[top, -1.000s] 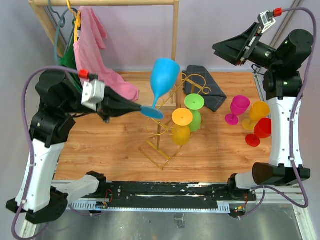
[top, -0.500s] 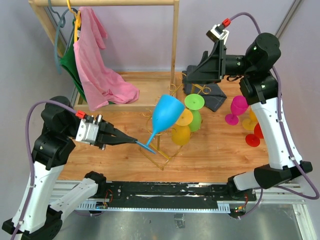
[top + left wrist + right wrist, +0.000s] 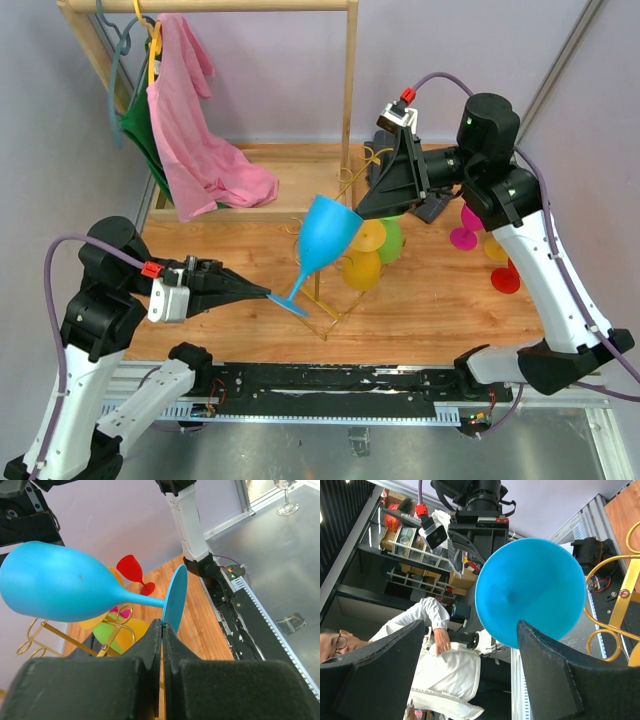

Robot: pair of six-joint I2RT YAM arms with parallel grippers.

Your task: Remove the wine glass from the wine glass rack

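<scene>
Right arm swung in from far corner since earlier frame; sky-blue plastic wine glass point(image 3: 325, 235) sank toward wooden tabletop point(image 3: 200, 255).

- left fingers point(image 3: 152, 645): clenched on edge of glass foot disc
- right fingers point(image 3: 555, 675): spread, at mouth of bowl, no contact that we see
- glass: off gold wire scroll-hook rack point(image 3: 623, 594), in air just left of it, tilted
- long axis: foot at left fingers, bowl rising toward right fingers, which face it end-on
- we judge right arm nearer bowl and left alone carrying glass
</scene>
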